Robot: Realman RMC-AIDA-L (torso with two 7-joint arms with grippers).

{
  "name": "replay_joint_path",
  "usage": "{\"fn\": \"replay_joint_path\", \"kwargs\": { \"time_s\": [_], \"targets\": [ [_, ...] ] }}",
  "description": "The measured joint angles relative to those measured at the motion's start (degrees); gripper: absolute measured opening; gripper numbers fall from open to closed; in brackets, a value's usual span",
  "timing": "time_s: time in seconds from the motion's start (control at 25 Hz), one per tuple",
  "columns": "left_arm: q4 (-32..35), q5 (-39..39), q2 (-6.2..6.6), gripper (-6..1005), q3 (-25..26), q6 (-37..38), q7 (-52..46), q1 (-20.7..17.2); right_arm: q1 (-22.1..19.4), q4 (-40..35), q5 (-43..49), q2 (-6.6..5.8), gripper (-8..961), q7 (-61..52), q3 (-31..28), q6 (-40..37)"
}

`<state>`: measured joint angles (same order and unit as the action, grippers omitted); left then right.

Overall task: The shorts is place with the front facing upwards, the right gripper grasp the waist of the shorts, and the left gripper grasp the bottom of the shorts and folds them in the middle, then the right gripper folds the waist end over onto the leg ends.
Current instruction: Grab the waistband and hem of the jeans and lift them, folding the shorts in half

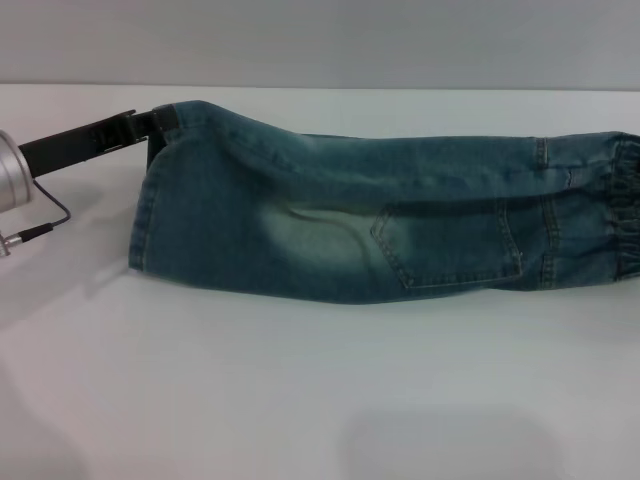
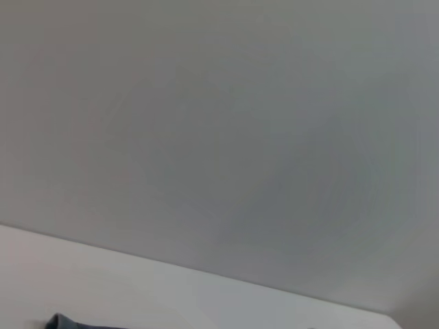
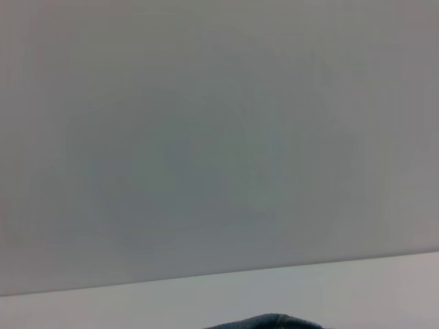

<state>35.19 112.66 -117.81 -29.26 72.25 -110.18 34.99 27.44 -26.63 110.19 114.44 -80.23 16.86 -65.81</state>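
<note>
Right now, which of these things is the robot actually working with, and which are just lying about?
Part of the job:
- the shorts, hanging doubled lengthwise
- the left gripper, at the leg ends
- the waist of the shorts, at the right edge

Just there:
- the white table
- the grey wall

Showing as soft, matt denim cloth, the shorts (image 1: 400,225), faded pale in patches, with raised stitched seams. Bunching into rough gathers at the waist of the shorts (image 1: 625,215). Looking matt black plastic, the left gripper (image 1: 150,125), behind brushed silvery metal. Lying smooth, matt white, the table (image 1: 300,400).
</note>
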Motion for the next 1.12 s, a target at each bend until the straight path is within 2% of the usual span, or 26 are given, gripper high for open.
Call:
{"fn": "replay_joint_path", "kwargs": {
  "time_s": [0.28, 0.8, 1.12],
  "targets": [
    [-0.70, 0.01, -0.15, 41, -5.18, -4.28, 1.04, 1.10, 0.82, 0.12, 0.00, 1.16, 1, 0.00, 0.11, 3.16],
    [-1.61, -1.08, -0.34, 42, -5.37, -9.80, 2.41, 2.82, 2.54, 1.39, 0.02, 2.25, 0, -0.01, -0.30, 8.95],
    [-2.99, -3.36, -0.50, 42, -5.88, -14.37, 3.68, 3.76, 2.73, 1.47, -0.69, 2.94, 0, 0.82, -0.29, 9.82]
  ]
}}
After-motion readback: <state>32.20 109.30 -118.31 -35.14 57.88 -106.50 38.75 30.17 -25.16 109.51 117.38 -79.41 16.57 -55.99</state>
